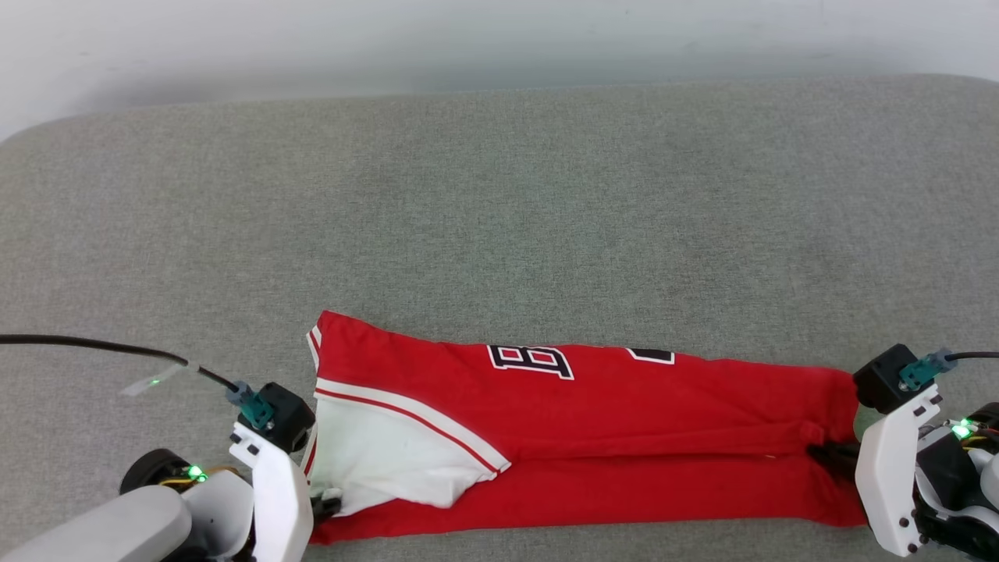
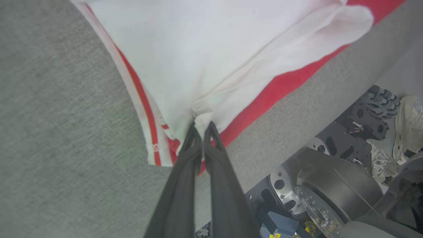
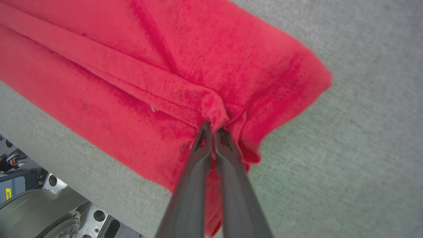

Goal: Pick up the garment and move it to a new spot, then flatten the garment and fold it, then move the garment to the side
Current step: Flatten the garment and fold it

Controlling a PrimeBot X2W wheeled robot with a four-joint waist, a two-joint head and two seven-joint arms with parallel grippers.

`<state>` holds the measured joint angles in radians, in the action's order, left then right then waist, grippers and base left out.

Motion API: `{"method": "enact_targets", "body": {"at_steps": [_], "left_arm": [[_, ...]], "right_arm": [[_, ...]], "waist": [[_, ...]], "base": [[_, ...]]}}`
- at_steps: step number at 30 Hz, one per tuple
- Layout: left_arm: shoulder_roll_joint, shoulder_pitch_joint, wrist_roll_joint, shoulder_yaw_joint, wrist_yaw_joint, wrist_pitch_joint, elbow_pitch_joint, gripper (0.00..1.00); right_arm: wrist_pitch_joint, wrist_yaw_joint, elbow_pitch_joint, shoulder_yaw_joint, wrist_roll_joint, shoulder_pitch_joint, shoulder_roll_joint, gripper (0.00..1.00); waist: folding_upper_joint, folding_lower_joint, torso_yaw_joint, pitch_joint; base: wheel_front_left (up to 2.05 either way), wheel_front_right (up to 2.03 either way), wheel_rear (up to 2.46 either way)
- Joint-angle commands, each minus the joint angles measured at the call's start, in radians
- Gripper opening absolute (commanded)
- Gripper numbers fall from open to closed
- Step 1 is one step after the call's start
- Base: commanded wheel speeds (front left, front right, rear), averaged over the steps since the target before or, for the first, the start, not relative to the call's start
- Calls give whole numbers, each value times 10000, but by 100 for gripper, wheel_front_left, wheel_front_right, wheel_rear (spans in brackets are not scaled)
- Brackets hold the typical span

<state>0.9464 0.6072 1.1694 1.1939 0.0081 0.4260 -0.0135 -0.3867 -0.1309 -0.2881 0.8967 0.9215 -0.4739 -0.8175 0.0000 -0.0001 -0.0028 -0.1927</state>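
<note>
The garment (image 1: 624, 437), a red T-shirt with a white sleeve and striped trim, lies stretched in a long band near the front edge of the grey surface. My left gripper (image 1: 326, 499) is shut on the white sleeve end at the left; in the left wrist view its fingertips (image 2: 202, 127) pinch a bunch of white fabric (image 2: 231, 49). My right gripper (image 1: 829, 453) is shut on the red hem end at the right; in the right wrist view it (image 3: 213, 127) pinches a fold of red cloth (image 3: 148, 66). Black-and-white lettering (image 1: 531, 361) shows on the garment's top edge.
The grey fabric-covered surface (image 1: 499, 203) stretches wide beyond the garment. A black cable (image 1: 94, 347) trails at the left. The robot's base and wheels (image 2: 337, 185) show below the surface's front edge, with a pale shoe (image 2: 408, 125) on the floor.
</note>
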Motion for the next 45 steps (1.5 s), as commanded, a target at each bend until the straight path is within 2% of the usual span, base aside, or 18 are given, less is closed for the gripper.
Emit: {"method": "enact_targets", "body": {"at_steps": [1, 2, 3, 4, 8, 11, 15, 20, 26, 31, 36, 45], "left_arm": [[-201, -200, 79, -9, -69, -205, 239, 0], [-260, -205, 57, -58, -57, -354, 362, 36], [-288, -201, -53, -100, -66, -538, 467, 100], [-305, -199, -134, -154, -31, -747, 545, 100], [-202, -212, -483, -453, 188, -1655, 448, 100], [-172, -230, -840, -847, 642, -2715, 171, 100], [-395, -432, -1369, -1436, 1748, -4427, 160, 100], [-746, -751, -1974, -1997, 3002, -6221, 373, 100], [-1441, -1415, -2662, -2982, 4272, -6901, 538, 100], [-2300, -2333, -4186, -4606, 4968, -6922, 162, 100], [-3392, -3510, -5684, -6221, 5163, -6918, -277, 100], [-5196, -5003, -7698, -8514, 4479, -6911, -536, 100]], "right_arm": [[74, 5, -258, 43, -112, 105, 131, 0], [151, 7, -363, -1, -145, 64, 196, 1], [247, 8, -428, -92, -78, 25, 272, 47], [345, 8, -427, -198, -13, -15, 323, 100], [729, 5, 88, -517, 49, -188, 172, 100], [1232, 5, 556, -1036, 14, -115, -35, 100], [1940, 5, 991, -2082, 42, 278, -54, 100], [2358, 4, 790, -3516, -36, 933, 107, 100], [2166, 4, 166, -4940, 654, 1891, 619, 100], [1745, 4, -250, -5388, 987, 2544, 1028, 100], [1293, 4, -575, -5449, 1255, 2900, 1496, 100], [354, 4, -1089, -4808, 1841, 3124, 2302, 100]], "waist": [[0, 1, 3, -25], [0, 1, -6, -21], [0, 1, -27, -4], [0, 1, -46, 21], [0, 1, -121, 136], [0, 1, -111, 220], [0, 1, -117, 288], [0, 1, -82, 341], [0, 1, -3, 343], [0, 1, 120, 267], [0, 1, 242, 150], [0, 1, 447, -3]], "base": [[0, 0, 0], [0, 0, 0], [0, 0, 0], [0, 0, 0], [0, 0, 0], [0, 0, 0], [0, 0, 0], [0, 0, 0], [0, 0, 0], [0, 0, 0], [0, 0, 0], [0, 0, 0]]}}
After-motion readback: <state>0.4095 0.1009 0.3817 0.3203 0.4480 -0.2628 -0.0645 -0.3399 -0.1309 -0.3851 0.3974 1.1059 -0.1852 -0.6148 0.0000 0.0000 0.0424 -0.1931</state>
